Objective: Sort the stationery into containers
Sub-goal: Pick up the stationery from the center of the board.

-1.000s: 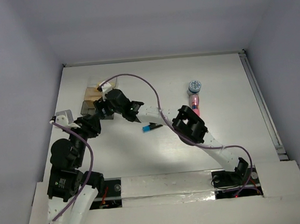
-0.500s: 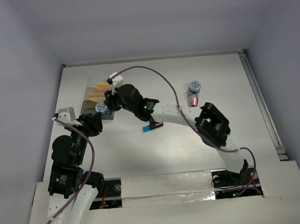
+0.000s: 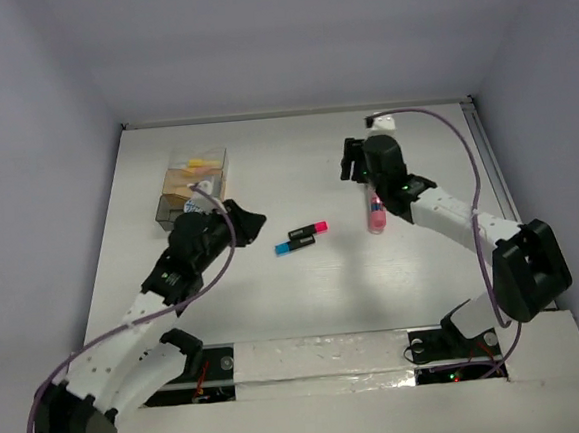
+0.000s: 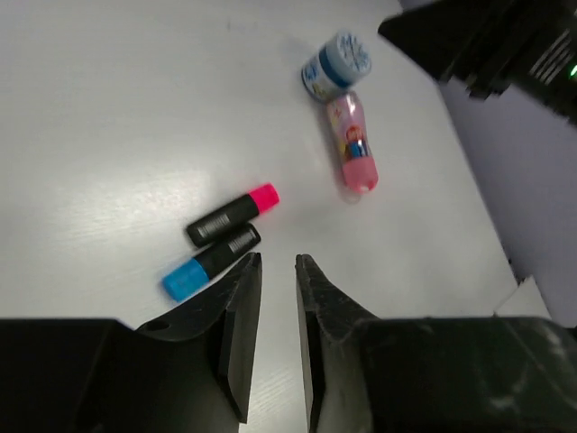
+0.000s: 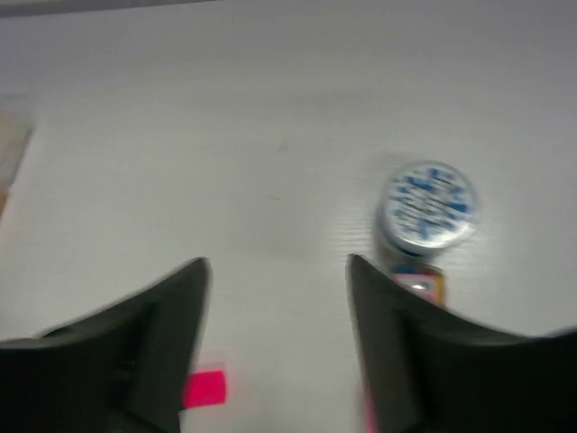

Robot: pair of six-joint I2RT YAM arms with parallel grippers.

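A pink-and-black marker (image 3: 309, 231) and a blue-and-black marker (image 3: 293, 245) lie side by side mid-table. My left gripper (image 3: 253, 220) hovers just left of them, its jaws a narrow gap apart and empty (image 4: 278, 260); both markers (image 4: 230, 214) (image 4: 209, 262) show beyond its tips. The pink tube (image 3: 376, 213) lies at the right, with a blue-and-white tub (image 4: 335, 65) at its far end. My right gripper (image 3: 355, 168) is wide open and empty (image 5: 278, 263) above the table, just left of that tub (image 5: 428, 206). The second tub is partly visible in the containers at the left, behind my left wrist.
The containers stand at the far left: a clear box (image 3: 204, 169) holding yellow and orange markers, a tan-brown box (image 3: 176, 185) and a dark grey box (image 3: 167, 214) partly behind my left wrist. White walls enclose the table.
My right arm has swung from the containers at the left back to the right, over the tub and pink tube. My left arm has reached out toward the two markers.
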